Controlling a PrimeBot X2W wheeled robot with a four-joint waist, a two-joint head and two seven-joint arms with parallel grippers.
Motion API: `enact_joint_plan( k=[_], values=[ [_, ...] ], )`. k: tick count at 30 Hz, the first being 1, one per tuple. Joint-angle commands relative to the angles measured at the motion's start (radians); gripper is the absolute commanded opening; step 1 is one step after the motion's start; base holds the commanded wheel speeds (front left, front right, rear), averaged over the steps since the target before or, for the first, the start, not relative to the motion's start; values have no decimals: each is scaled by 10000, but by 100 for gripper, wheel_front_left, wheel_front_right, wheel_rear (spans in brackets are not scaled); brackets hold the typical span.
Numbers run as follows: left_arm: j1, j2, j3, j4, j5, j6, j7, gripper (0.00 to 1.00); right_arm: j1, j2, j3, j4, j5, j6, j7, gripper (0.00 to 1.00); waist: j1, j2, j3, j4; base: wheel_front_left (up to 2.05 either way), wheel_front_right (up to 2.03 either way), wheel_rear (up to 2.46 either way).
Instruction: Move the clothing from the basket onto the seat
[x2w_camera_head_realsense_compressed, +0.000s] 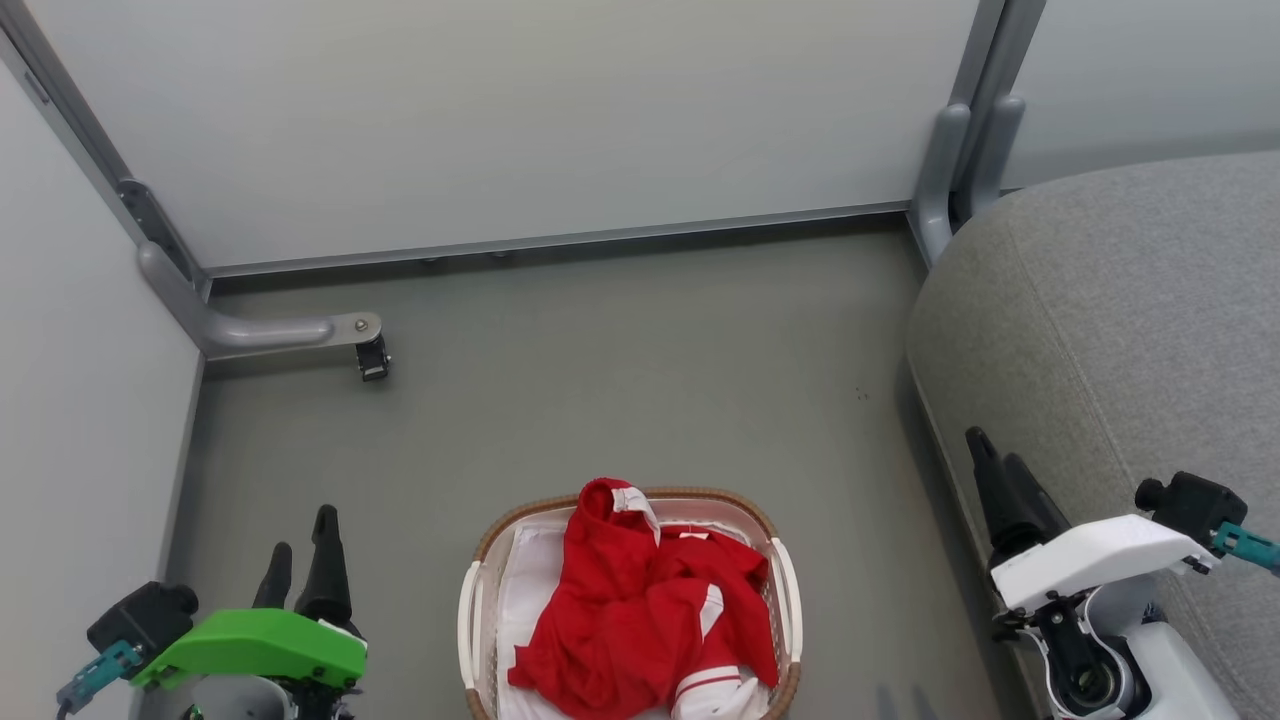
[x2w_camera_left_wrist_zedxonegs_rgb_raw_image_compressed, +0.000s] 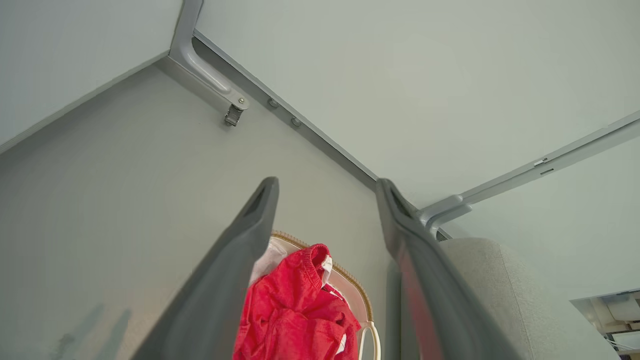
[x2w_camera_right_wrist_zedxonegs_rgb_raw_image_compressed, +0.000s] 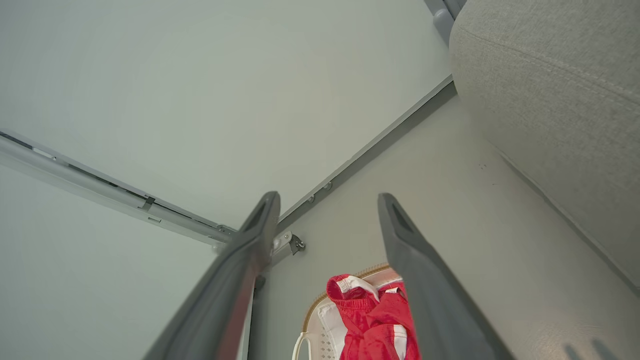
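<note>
Head view — clothing (x2w_camera_head_realsense_compressed: 640, 610) in basket (x2w_camera_head_realsense_compressed: 700, 494), seat (x2w_camera_head_realsense_compressed: 1120, 330) apart

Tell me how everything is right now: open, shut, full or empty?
clothing: crumpled heap inside the basket, not held.
basket: upright on the floor, clothing inside.
seat: no clothing on the part in view.
left gripper: open, holding nothing.
right gripper: open, holding nothing.
</note>
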Motion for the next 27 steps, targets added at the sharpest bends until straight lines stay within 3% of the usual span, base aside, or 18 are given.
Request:
enact_joint_plan(
  k=[1, 17, 27],
  values=[
    [-280, 158, -86, -73, 433, 115, -113, 100, -356, -148, 119, -38, -404, 4, -129, 100, 0, 0, 5, 6, 0, 0, 0],
    [-161, 427, -769, 73, 2407, 670, -624, 100, -512, -325, 650, 384, -2528, 4, -648, 100, 0, 0, 73, 38, 0, 0, 0],
    [31, 434, -903, 148, 3379, 929, -905, 100, -304, -258, 434, 587, -3640, 4, -924, 100, 0, 0, 100, 43, 0, 0, 0]
  ],
)
